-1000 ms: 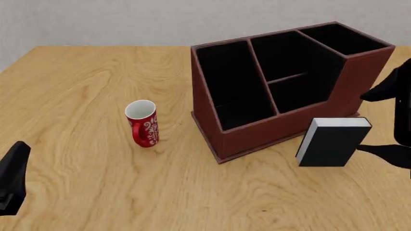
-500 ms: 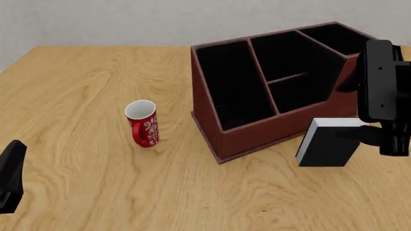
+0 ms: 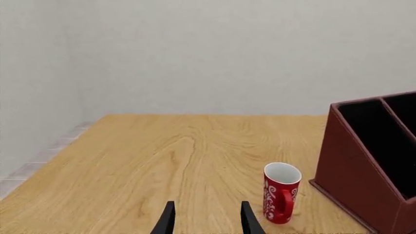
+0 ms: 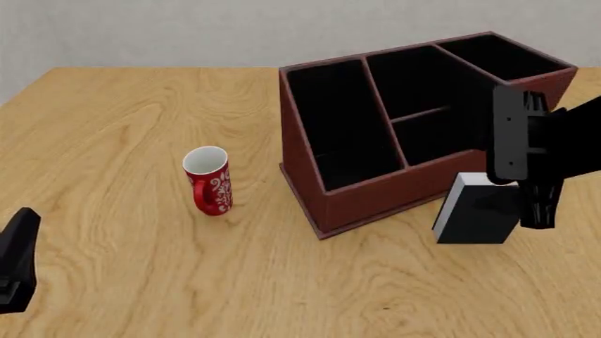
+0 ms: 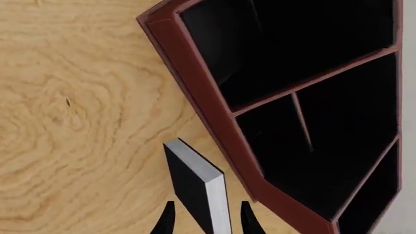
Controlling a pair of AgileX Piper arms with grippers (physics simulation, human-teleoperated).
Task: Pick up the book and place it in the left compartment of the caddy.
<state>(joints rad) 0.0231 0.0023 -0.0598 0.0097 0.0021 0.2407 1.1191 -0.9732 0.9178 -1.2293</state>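
- Book (image 4: 474,218) stands upright on the wooden surface (image 4: 112,127), just in front of the caddy (image 4: 376,201) near that box's right end, as the front view shows it.
- Its black cover faces the camera in the front view; the right wrist view shows the book (image 5: 195,183) from above, with the white page edges along one side.
- Right gripper (image 4: 530,211) hangs over the book's right part, its arm crossing in front of the caddy's right end.
- In the right wrist view the two fingers (image 5: 167,219) sit one on each side of the book's top, spread a little wider than its thickness; whether they touch the covers cannot be told.
- Left compartment (image 4: 333,123) of the caddy is the long black-lined slot on its left side, with a rim that slopes down toward the front.
- To its right lie shorter slots split by a divider (image 4: 418,113).
- A red-and-white mug (image 4: 207,179) stands upright on the surface, well to the left of the caddy, handle toward the camera.
- Left gripper (image 3: 206,219) is low at the near left edge of the surface, apart from everything; its fingers are parted with nothing between them.
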